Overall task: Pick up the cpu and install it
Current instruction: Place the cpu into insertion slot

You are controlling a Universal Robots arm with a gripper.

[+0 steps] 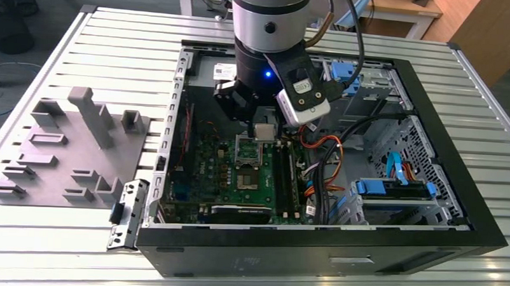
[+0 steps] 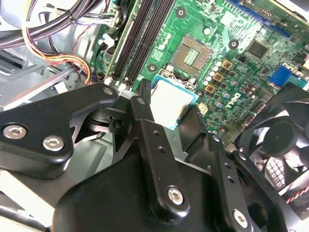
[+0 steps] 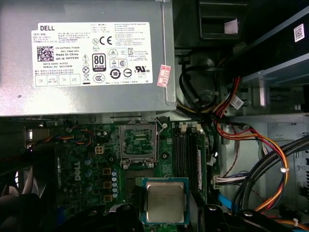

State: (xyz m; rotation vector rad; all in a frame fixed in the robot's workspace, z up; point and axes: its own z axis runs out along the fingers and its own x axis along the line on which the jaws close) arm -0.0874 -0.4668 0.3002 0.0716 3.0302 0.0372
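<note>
Cpu held in the gripper over the motherboard.
The gripper (image 2: 169,115) clamps the cpu (image 2: 171,102), pale top and teal rim, between its black fingers (image 2: 141,108). Beyond the fingertips lies the green motherboard (image 2: 241,29), its open socket (image 2: 194,54) just past the cpu; dark memory slots (image 2: 145,36) run to one side of the tool, a black fan (image 2: 282,137) sits on the other.

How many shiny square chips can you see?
1. The cpu is held in the tool, over the green board, near the empty socket. More could be hidden under the tool.
</note>
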